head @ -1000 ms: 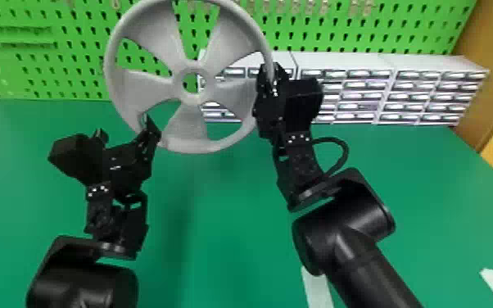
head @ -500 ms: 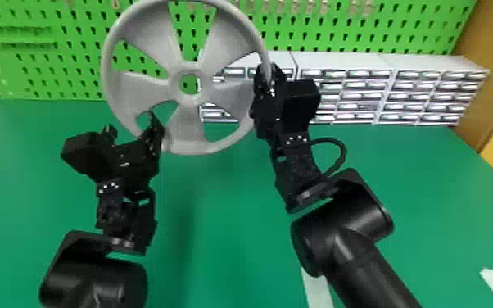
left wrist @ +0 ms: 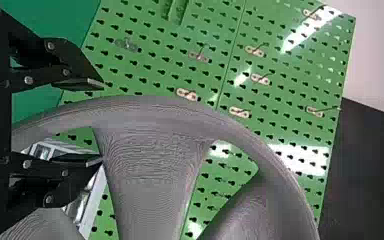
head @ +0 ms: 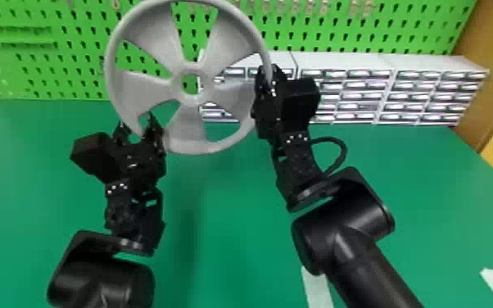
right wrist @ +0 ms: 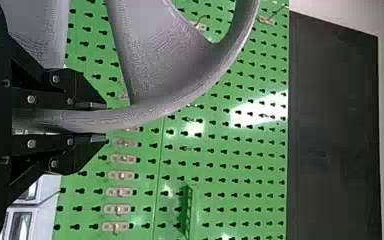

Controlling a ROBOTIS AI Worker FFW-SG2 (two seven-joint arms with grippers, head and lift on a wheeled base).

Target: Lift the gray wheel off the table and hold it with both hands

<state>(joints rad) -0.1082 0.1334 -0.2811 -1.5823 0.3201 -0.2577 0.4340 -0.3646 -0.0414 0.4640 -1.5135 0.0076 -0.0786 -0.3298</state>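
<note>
Head view: one gray wheel (head: 233,37) stands upright at eleven o'clock, above the green table (head: 225,213), with five spokes and five openings between them (I counted those twice). Two grippers are at its rim. The right gripper (head: 269,73) is at the wheel's three o'clock, holding the rim pinched; in the right wrist view its two fingers (right wrist: 87,145) lie close along either side of it. The left gripper (head: 136,123) is at the wheel's eight o'clock, partly open, and in the left wrist view the rim passes between its two fingers with space to spare. Three white drawer units (head: 348,61) sit side by side at the back, toward two o'clock, before one green pegboard (head: 86,61). Two pale strips (head: 317,286) mark the table, at five and four o'clock, and one black cable (head: 342,149) loops beside the right arm. As for what is lost: the wheel's twelve o'clock edge is cut off in the head view, more of it runs out of both wrist views, and it partly hides the leftmost drawer unit. Both strips and both arms are cropped too. Whether either left finger touches the rim is hard to make out.
</note>
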